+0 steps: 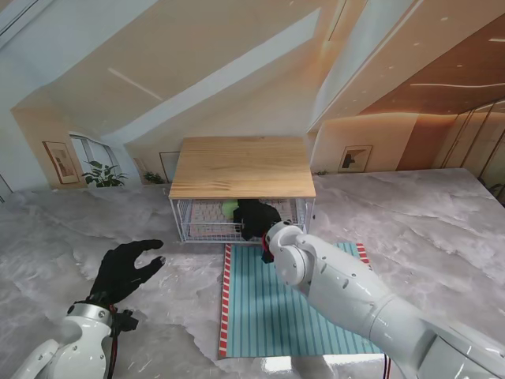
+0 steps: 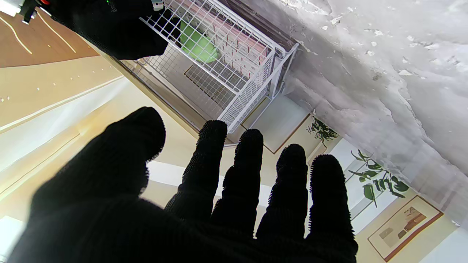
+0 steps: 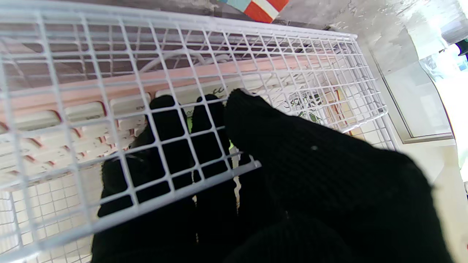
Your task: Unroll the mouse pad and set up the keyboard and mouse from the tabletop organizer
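The teal striped mouse pad (image 1: 276,312) lies unrolled on the marble table, its red-and-white edges on the left and right. The organizer has a wooden top (image 1: 241,166) and a white wire basket (image 2: 248,98) under it. In the basket lie a pink and white keyboard (image 1: 207,215) and a green mouse (image 1: 230,208). My right hand (image 1: 256,219) reaches into the basket, its fingers (image 3: 172,120) over the keyboard and against the mouse (image 2: 197,45). Slivers of green show between them; a grip cannot be made out. My left hand (image 1: 126,268) hovers open left of the pad.
The basket's front wire wall (image 3: 146,204) crosses in front of my right fingers, with the thumb (image 3: 256,120) on its near side. My right forearm (image 1: 339,284) stretches over the pad. Bare marble table (image 1: 426,229) spreads on both sides.
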Robot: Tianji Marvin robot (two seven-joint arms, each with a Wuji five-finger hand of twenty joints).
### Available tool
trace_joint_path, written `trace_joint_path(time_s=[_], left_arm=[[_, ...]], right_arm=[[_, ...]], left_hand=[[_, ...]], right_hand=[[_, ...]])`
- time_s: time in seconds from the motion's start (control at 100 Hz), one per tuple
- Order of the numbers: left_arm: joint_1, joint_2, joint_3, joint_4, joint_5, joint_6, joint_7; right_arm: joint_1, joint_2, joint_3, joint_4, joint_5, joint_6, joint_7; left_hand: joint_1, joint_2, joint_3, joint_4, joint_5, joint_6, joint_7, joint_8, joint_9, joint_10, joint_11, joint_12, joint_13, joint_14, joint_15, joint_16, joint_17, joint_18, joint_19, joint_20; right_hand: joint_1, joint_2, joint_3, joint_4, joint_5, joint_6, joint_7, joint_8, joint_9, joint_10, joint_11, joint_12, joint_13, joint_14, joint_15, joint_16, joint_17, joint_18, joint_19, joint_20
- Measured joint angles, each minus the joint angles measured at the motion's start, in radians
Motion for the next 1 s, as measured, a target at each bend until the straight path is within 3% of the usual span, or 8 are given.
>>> trace_joint_path(time_s=[1.0], left_arm=[[0.000,-0.001,0.009,-0.010,-0.006,-0.003,0.001]], right_arm=[[-0.070,0.042,0.041,-0.117,-0.028,0.032,0.017]], left_hand=[[-0.016,0.000,0.000,0.000,0.000,0.000,0.006,0.000,0.000,0.000,0.000,0.000,0.000,0.000,0.000,0.000,0.000,0.000,0.000,0.000]], right_hand=[[0.000,-0.015,0.008,-0.002,0.020,0.001,-0.019,0.016,0.002,-0.002,0.004,0.029,0.008,0.009,0.014,0.000,0.016,0.009,0.013,0.024]])
